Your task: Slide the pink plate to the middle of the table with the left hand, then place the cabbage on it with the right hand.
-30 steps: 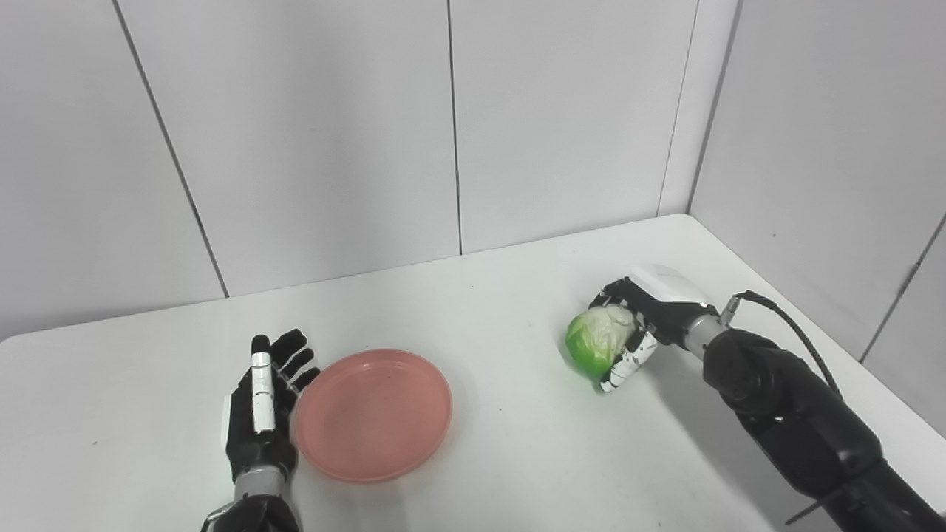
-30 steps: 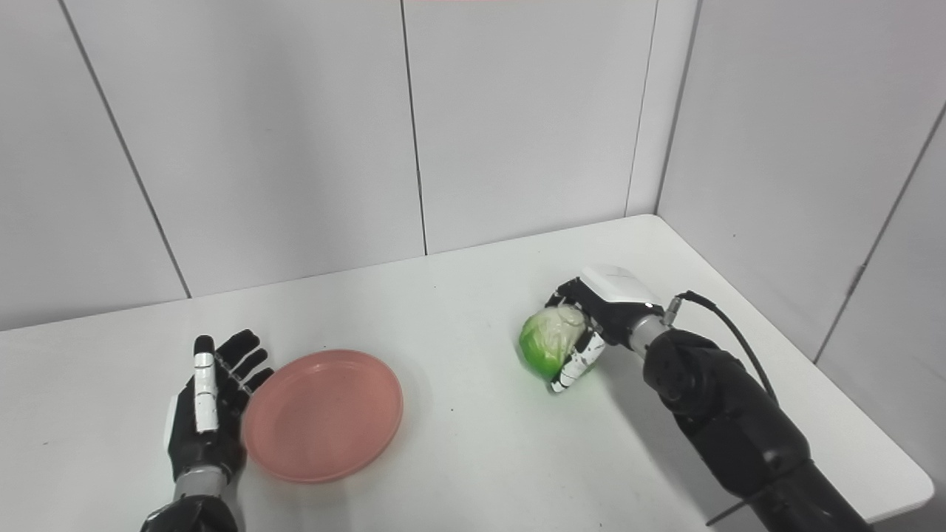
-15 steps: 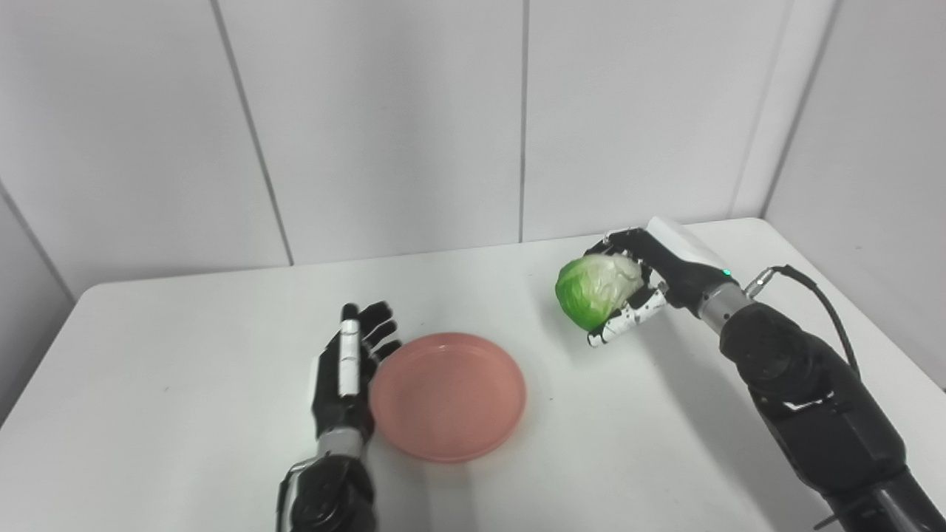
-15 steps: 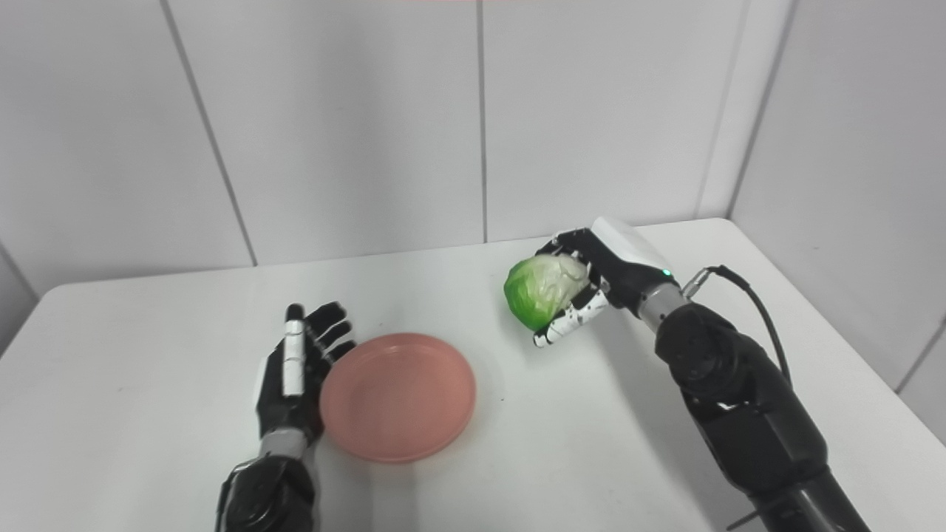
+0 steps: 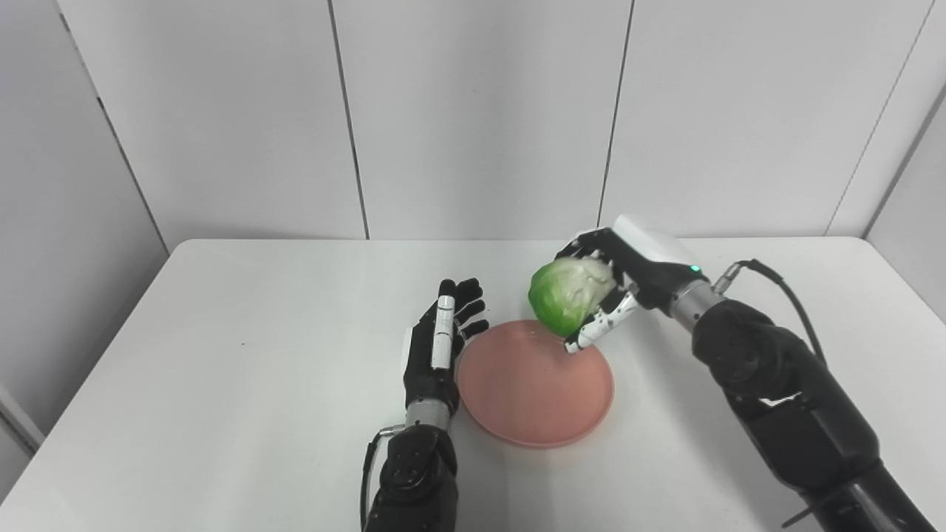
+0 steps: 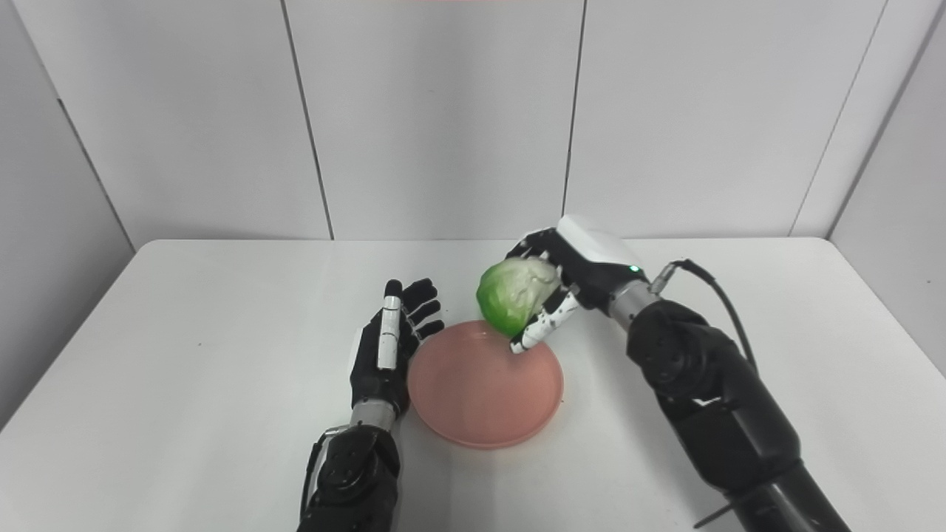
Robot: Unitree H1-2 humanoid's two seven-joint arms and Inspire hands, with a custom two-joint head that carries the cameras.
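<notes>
Lifted off the surface, the cabbage — clasped in my right hand — now hangs over the pink plate at its 1 o'clock rim, my left hand flat and empty-fingered at 9 — release comes next.

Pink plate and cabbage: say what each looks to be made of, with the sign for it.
The pink plate looks like plastic, matte to satin: one even colour, a soft rounded rim, only a dull sheen. The cabbage, held in the right hand, could be real or a replica: pale veined leaves on top, a bright, smooth green underside. The pictures cannot settle which.
</notes>
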